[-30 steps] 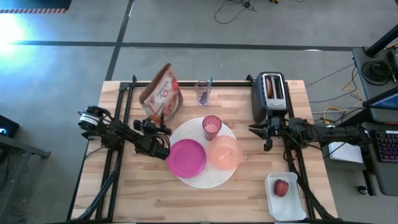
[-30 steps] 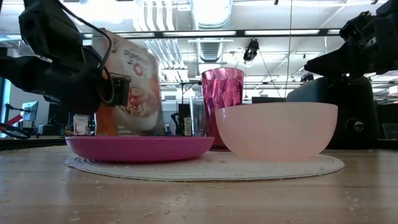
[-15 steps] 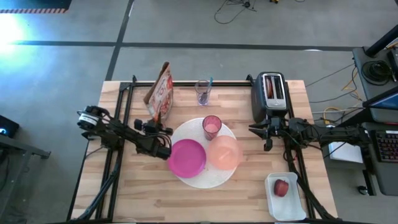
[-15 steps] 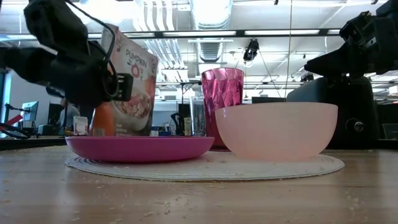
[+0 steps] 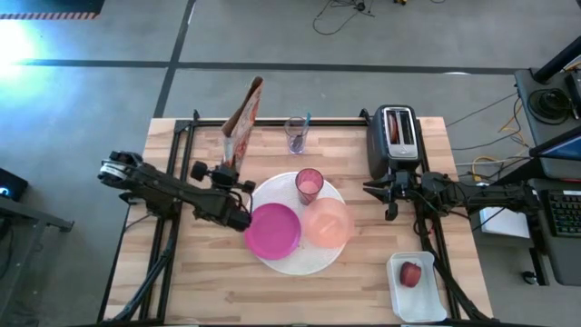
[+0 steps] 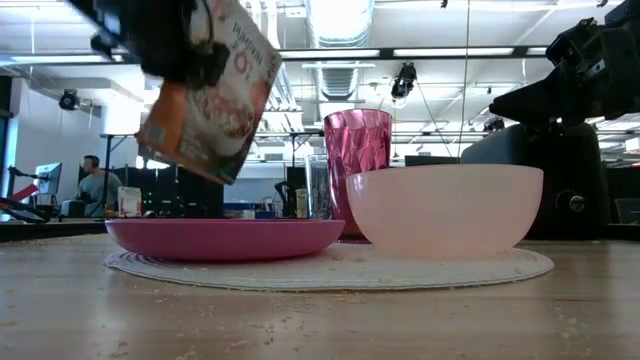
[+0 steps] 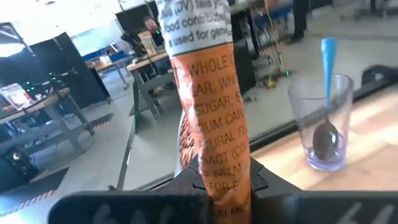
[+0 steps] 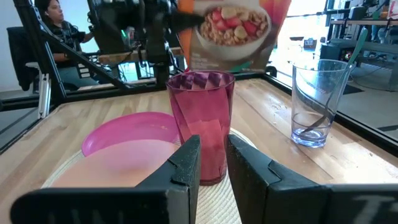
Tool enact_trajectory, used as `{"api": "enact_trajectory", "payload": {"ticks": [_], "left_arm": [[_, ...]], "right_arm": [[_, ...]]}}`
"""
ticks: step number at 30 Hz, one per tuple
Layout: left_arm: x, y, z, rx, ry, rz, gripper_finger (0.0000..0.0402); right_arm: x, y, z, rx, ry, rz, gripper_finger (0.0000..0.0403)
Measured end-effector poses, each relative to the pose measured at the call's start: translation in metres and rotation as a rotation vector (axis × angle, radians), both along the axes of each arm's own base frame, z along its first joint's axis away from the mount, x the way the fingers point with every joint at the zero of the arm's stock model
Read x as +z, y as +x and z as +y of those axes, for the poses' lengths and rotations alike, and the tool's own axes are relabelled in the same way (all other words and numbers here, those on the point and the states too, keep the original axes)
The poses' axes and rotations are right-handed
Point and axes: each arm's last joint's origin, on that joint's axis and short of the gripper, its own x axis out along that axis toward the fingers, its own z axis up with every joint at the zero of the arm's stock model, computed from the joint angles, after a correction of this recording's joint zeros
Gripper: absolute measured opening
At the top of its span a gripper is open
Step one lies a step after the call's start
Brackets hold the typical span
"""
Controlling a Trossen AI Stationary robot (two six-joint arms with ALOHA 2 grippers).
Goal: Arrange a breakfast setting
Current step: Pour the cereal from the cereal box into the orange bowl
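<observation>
Gripping the cereal bag (image 5: 241, 121), the left gripper (image 5: 227, 170) has just clamped shut and lifted it off the tabletop (image 5: 345, 291) far-left of the plates, likely for pouring into the bowl (image 5: 328, 222), while the right gripper (image 5: 379, 191), part-closed and empty, waits beside the toaster (image 5: 397, 138).

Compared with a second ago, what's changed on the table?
The left gripper has shut on the cereal bag and lifted it off the table, tilted. The right gripper, magenta plate, peach bowl and tumbler stayed put.
</observation>
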Motion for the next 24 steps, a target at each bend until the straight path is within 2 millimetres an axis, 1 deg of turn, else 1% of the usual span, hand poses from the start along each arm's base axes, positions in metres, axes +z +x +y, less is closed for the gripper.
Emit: {"api": "enact_trajectory", "payload": {"ticks": [4,9,16,18,24], "left_arm": [[0.037,0.003,-0.013,-0.060,-0.044,0.059,0.0000],[0.077,0.003,-0.031,-0.166,-0.067,0.119,0.0000],[0.125,-0.002,-0.052,-0.307,-0.142,0.138,0.0000],[0.138,-0.003,-0.056,-0.352,-0.199,0.154,0.0000],[0.170,-0.002,-0.067,-0.503,-0.468,0.173,0.0000]], "right_arm": [[0.000,0.000,0.000,0.000,0.000,0.000,0.0068],[0.000,0.000,0.000,0.000,0.000,0.000,0.0068],[0.000,0.000,0.000,0.000,0.000,0.000,0.0068],[0.000,0.000,0.000,0.000,0.000,0.000,0.0068],[0.000,0.000,0.000,0.000,0.000,0.000,0.0068]]}}
